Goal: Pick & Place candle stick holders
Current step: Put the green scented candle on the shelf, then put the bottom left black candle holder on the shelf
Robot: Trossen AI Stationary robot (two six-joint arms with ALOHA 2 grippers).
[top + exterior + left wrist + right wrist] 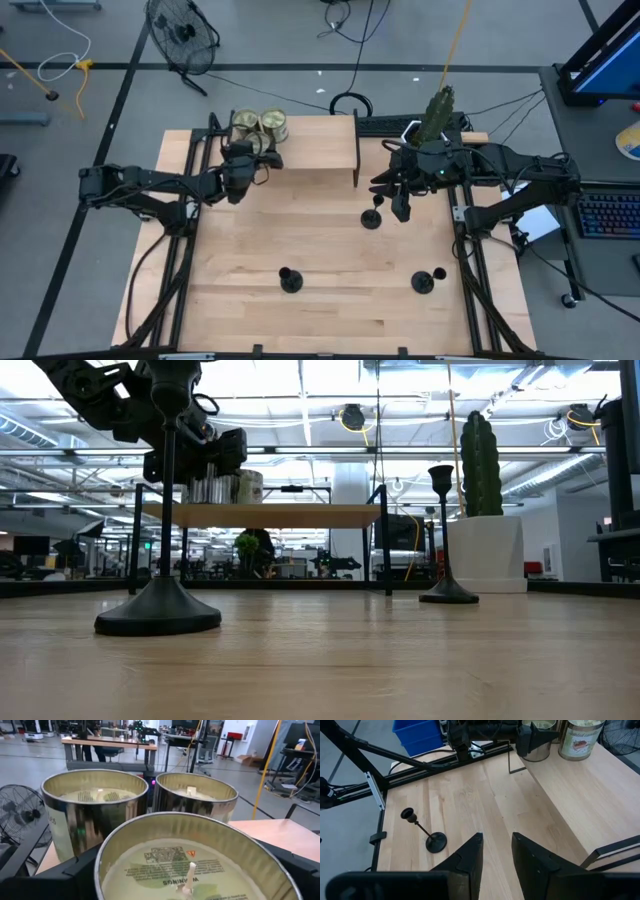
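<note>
Three black candle stick holders stand upright on their round bases on the table: one mid-right [372,215], one near left [290,280], one near right [430,281]. Two of them show in the low view, a close one [160,510] and a farther one [445,530]. My left gripper [260,158] is level and open at the raised shelf's left end, its fingers on either side of the nearest of three gold tins [190,865]. My right gripper [497,852] hangs high above the mid-right holder, its fingers a narrow gap apart with nothing between them. My left gripper has the nearest tin's round wall [107,870] between its two fingers [55,880], which come at it level from the table's left side. The tin stands upright on the shelf. I cannot tell whether the fingers touch the wall.
The wooden shelf [320,150] stands on black legs at the table's far middle. Two more tins [95,805] [197,795] stand right behind the near one. A cactus in a white pot [482,510] stands at the far right. Bare wood lies between the holders.
</note>
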